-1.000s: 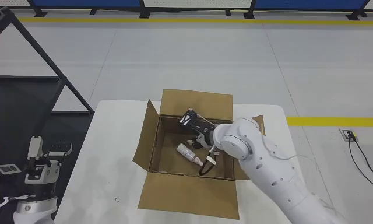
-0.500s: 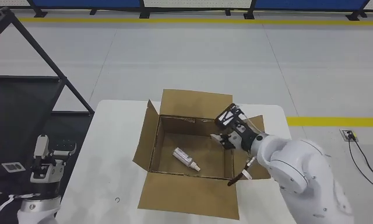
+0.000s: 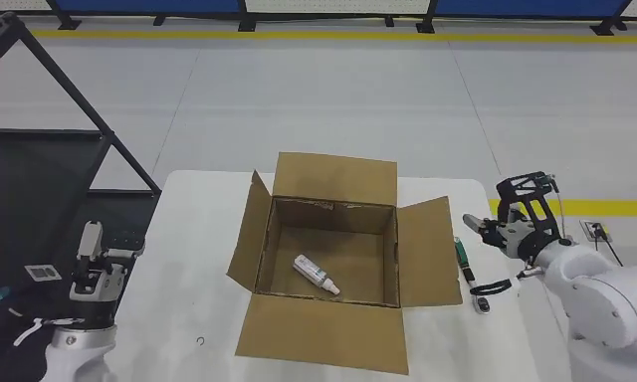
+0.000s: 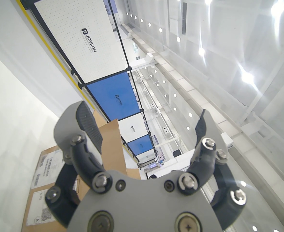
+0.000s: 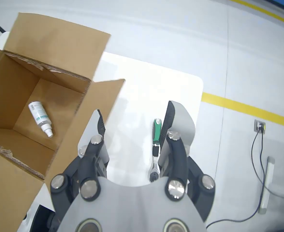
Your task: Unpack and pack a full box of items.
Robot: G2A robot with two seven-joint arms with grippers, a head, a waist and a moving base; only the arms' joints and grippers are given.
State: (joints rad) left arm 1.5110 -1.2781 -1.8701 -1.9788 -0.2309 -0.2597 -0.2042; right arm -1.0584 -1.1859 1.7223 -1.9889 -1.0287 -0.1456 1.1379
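Note:
An open cardboard box [image 3: 294, 325] stands mid-table with its flaps folded out. A white spray bottle [image 3: 317, 274] lies on the box floor, and shows again as the bottle [image 5: 40, 119] in the right wrist view. A green-handled ratchet [image 3: 461, 258] lies on the table just right of the box's right flap. My right gripper [image 3: 485, 228] hovers open by the table's right edge, above the ratchet [image 5: 156, 131], holding nothing. My left gripper [image 3: 109, 245] is off the table's left side, pointing upward, open and empty [image 4: 142, 121].
A black cable loop hangs from my right arm next to the ratchet. A black frame [image 3: 60, 94] stands at the left. A cable and wall socket [image 5: 259, 126] are on the floor to the right.
My right gripper came out of the box and swung right past the flap. The left arm shifted slightly sideways.

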